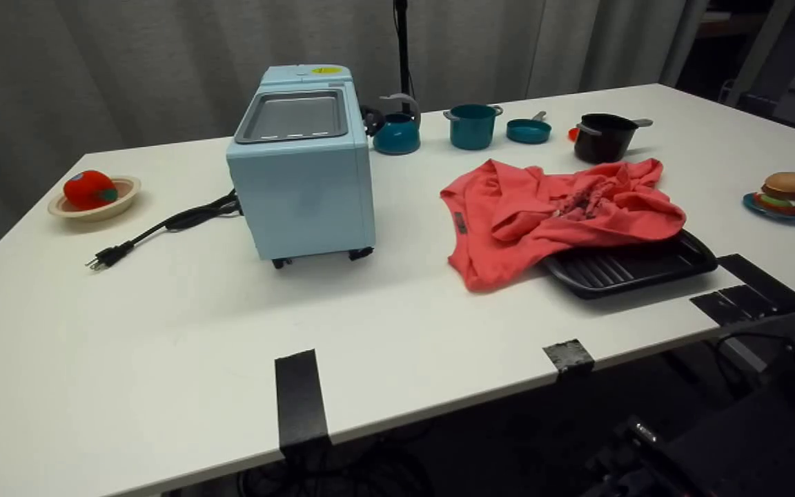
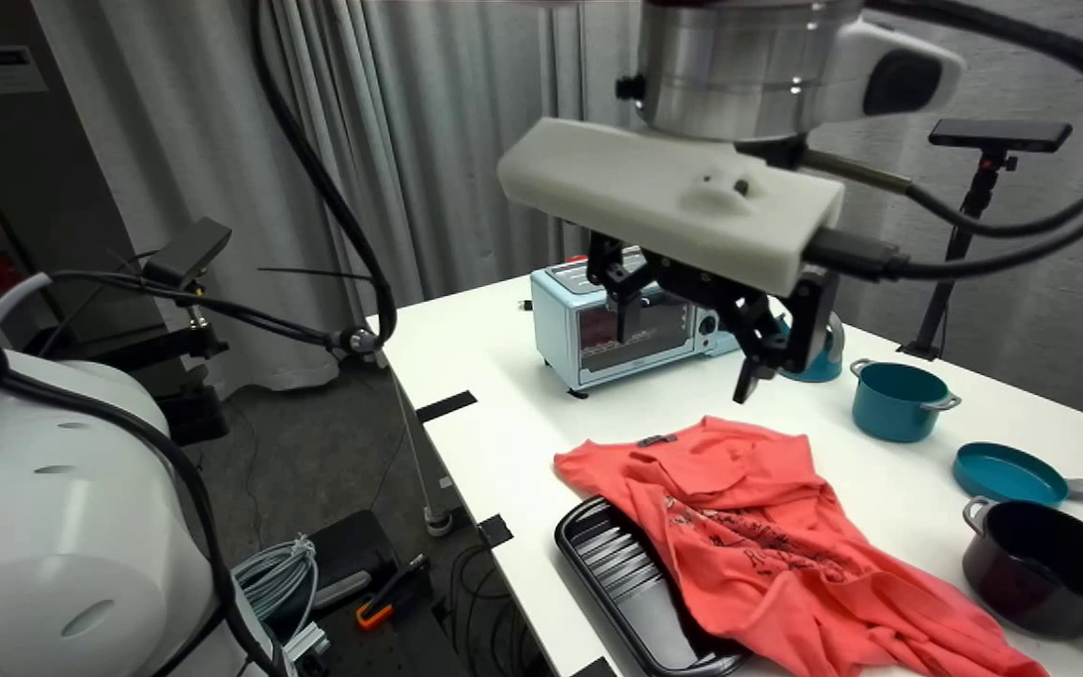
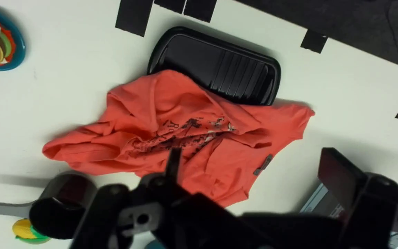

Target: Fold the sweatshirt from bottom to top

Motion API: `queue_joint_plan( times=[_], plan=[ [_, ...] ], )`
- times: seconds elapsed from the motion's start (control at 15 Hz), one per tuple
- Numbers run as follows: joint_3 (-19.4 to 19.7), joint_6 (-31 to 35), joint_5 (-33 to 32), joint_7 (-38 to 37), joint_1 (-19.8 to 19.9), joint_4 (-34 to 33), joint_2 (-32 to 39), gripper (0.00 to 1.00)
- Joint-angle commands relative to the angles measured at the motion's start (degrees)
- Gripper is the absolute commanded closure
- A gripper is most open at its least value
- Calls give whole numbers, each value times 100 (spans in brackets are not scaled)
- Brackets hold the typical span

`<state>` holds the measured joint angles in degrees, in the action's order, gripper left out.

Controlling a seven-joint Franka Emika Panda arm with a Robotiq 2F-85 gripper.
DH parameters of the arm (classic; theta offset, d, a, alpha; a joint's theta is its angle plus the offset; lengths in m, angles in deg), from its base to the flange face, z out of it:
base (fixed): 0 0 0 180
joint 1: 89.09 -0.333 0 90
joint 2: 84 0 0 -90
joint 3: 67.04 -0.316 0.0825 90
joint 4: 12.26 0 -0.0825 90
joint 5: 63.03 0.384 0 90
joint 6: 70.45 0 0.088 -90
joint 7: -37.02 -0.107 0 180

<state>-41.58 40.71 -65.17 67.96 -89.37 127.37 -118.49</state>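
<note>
In exterior view: sweatshirt (image 1: 542,221) rumpled, near taped edge of desk (image 1: 183,338), partly draped over tray (image 1: 639,268). In exterior view: your gripper (image 2: 687,355) hangs above desk, jaws apart, grasping nothing. In wrist view: sweatshirt bunched, set back from edge; no neat fold showing. Looks like fold not done. Left for you, probably: grip bottom, bring to top.
</note>
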Motion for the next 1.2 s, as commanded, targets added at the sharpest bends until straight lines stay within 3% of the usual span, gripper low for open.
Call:
queue_joint_plan(
  times=[0.0, 0.07, 0.33, 0.4, 0.67, 1.13],
  plan=[
    [-98, 912, 170, 2, 87, -394, 1405, 0],
    [138, 1228, 71, -94, -145, -447, 1749, 0],
    [279, 2168, 295, -63, -177, -759, 3245, 0],
    [-143, 2313, 457, 2, 274, -856, 3609, 0],
    [-647, 2767, 479, -170, 837, -1254, 4757, 0],
    [-1310, 3150, 133, -451, 1383, -1540, 5880, 0]
  ],
)
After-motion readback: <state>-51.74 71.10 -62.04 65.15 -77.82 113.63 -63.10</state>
